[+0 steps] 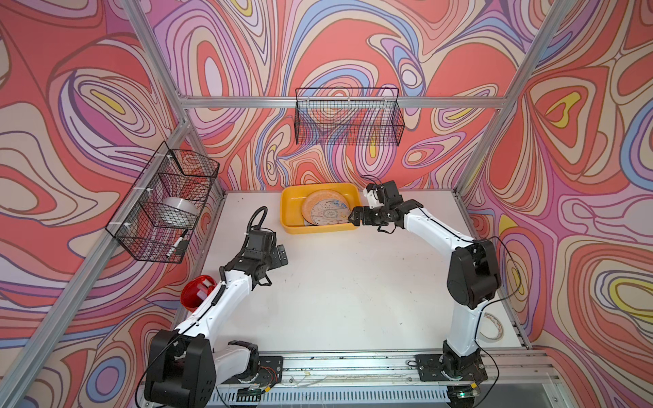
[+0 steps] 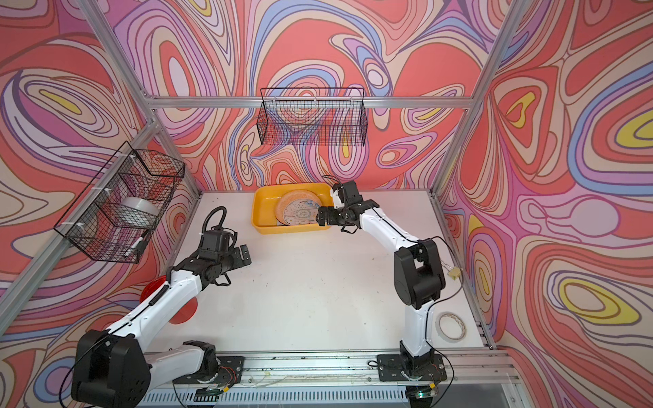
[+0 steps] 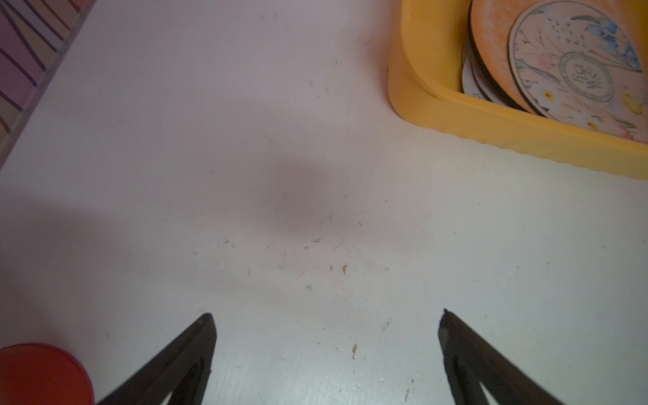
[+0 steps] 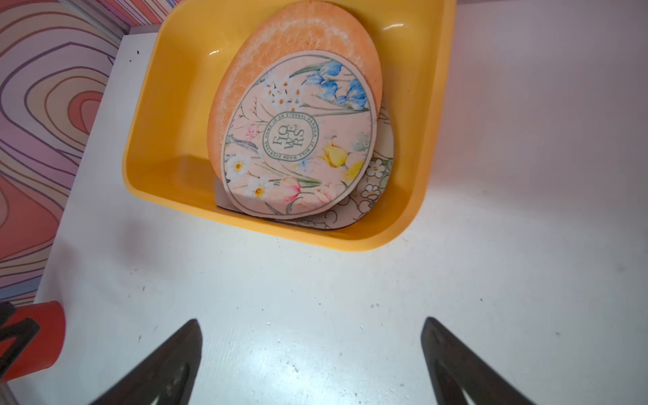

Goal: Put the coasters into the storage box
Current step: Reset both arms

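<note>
All coasters (image 4: 326, 115) in view lie inside the storage box (image 4: 164, 105). Floral coaster (image 4: 308, 168) is on top, orange coaster (image 4: 298, 31) under it toward box's far wall, and line-flower coaster (image 4: 378, 175) lowest, by the near wall. They overlap, no neat stack, and the orange one looks tilted. No coaster seen outside the box in both top views.

Handling, my guess: thin stiff discs, light, not fragile, printed face prob. a bit slick. A flat face gives no hold, so pinch across the rim where one overhangs another.

Right hand (image 4: 311, 321) is wide open and empty, just beside box's right side w/ tips toward it. Bare table (image 4: 315, 280) lies between tips and box. Left hand (image 3: 326, 313) is also wide and empty, off box's near-left corner and apart from it. Neither touches a coaster.
</note>
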Controlling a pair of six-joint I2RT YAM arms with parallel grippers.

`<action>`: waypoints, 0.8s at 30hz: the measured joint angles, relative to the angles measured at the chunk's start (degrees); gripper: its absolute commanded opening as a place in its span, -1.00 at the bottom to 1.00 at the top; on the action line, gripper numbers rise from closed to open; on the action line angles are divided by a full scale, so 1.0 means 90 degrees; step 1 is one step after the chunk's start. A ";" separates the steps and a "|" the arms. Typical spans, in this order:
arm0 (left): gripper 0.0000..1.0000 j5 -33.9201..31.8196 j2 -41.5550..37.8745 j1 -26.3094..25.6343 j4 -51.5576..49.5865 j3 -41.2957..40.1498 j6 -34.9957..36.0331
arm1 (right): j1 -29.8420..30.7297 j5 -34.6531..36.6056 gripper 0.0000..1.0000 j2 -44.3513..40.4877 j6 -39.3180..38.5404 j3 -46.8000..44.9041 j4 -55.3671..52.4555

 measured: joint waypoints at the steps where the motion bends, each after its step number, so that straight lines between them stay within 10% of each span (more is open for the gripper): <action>1: 1.00 -0.0083 -0.0051 0.0051 0.0153 -0.0102 0.0083 | 0.0000 0.0170 0.97 -0.0180 -0.0080 -0.0236 0.0053; 24: 1.00 -0.0525 0.0976 0.0748 0.5246 -0.2023 0.2001 | -0.1399 0.2662 0.97 -0.1938 -0.1428 -0.4826 0.3716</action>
